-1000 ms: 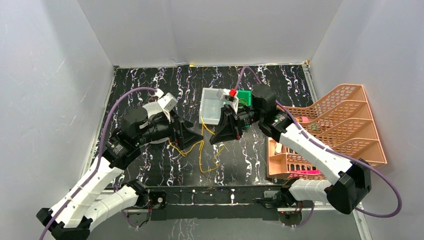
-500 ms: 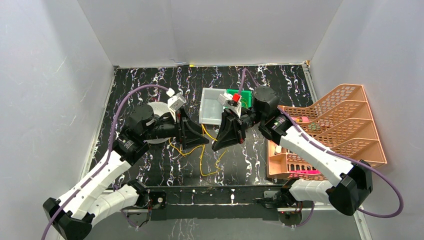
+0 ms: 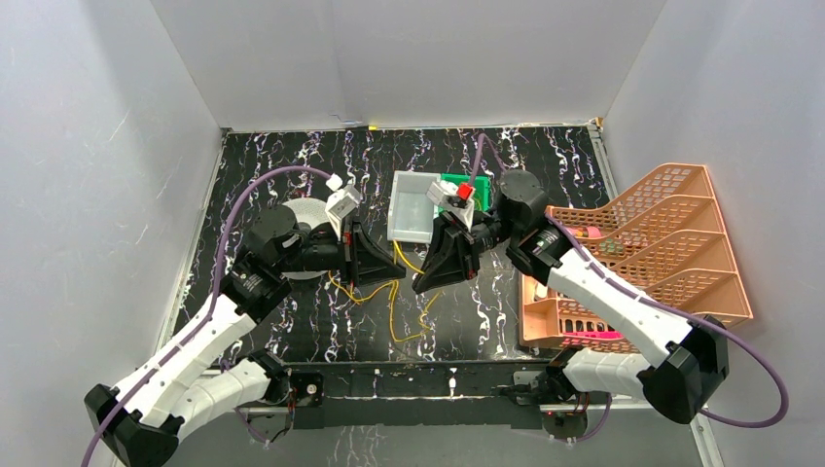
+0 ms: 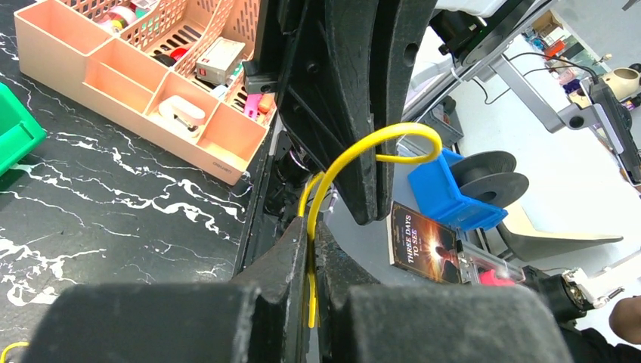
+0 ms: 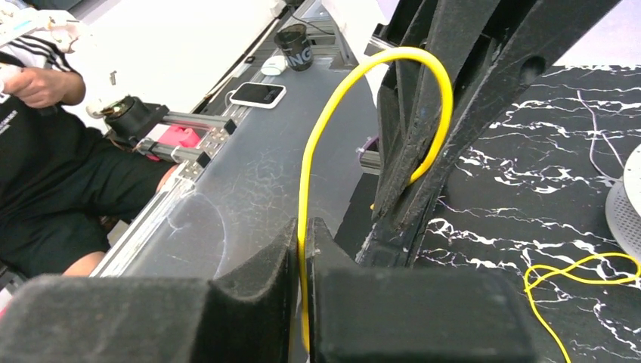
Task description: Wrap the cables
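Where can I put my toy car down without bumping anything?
Bare: the far left corner, between the back wall and the white spool; also the near strip between the yellow cables and the orange organizer. Crowded: the middle, where left gripper and right gripper pinch cable.

High rear overview; close opposed wrist views sharing cable [image 5: 302,197].

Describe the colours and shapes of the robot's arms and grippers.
The left arm and right arm have white shells and black joints. The left gripper and right gripper are black and wedge-shaped. Purple cords trail along both arms.
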Tool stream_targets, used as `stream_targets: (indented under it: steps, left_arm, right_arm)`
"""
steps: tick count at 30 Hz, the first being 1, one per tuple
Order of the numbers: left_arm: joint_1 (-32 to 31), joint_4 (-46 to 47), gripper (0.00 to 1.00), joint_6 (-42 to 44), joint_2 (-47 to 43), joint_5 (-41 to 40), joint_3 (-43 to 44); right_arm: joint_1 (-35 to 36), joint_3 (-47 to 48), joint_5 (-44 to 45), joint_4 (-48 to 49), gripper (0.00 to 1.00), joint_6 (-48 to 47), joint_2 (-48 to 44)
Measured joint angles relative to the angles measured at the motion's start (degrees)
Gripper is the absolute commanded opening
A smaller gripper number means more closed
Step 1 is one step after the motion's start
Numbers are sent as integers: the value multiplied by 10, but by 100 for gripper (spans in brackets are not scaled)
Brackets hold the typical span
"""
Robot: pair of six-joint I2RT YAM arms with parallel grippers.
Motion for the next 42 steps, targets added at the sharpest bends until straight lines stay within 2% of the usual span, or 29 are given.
stream_targets:
  steps: [7, 17, 26, 34, 42]
  left_arm:
    - [0, -59, 0, 23, -10, -16, 6]
    - [0, -230, 0, 98, -11, -106, 91]
    - [0, -334, 0, 137, -6, -166, 124]
    - [0, -369, 0, 143, 0, -179, 141]
    - [0, -391, 0, 145, 7, -179, 152]
  right_arm:
    - [0, 0, 63, -50, 42, -22, -35]
    - [1, 0, 228, -179, 57, -72, -81]
    - [20, 1, 314, -188, 61, -77, -61]
    - [69, 1, 342, -163, 64, -94, -21]
    - [75, 2, 356, -132, 62, -110, -4]
